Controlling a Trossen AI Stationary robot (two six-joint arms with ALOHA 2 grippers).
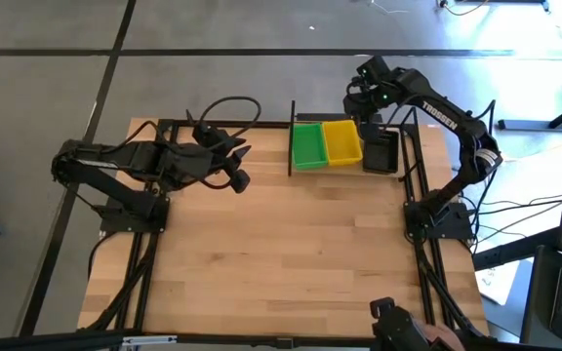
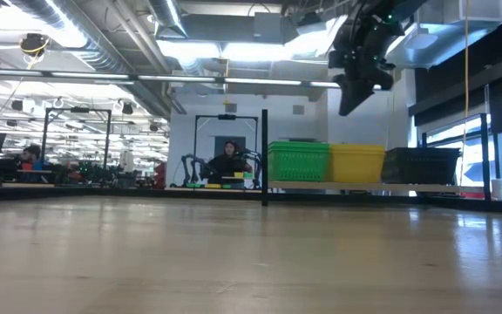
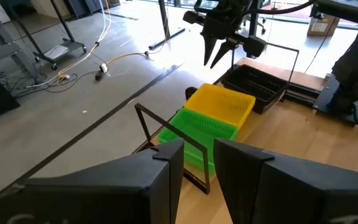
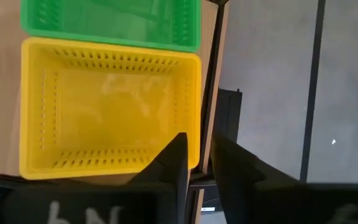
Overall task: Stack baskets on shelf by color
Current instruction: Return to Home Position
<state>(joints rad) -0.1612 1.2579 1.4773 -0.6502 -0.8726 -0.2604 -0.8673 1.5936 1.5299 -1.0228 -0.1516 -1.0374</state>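
Note:
The shelf stands at the table's far edge. On its board sit the green baskets, the yellow baskets and the black baskets, side by side from left to right, each colour resting on its base. How many are nested in each I cannot tell. My right gripper hangs above the shelf's far rail, fingers pointing down, narrowly open and holding nothing. It is over the far rim of the yellow baskets. My left gripper waits left of the shelf, narrowly open.
The wide wooden tabletop lies between the arms and the near edge. Black frame rails run along the table's left and right sides. A dark object sits at the near edge. People are in the room far behind the table.

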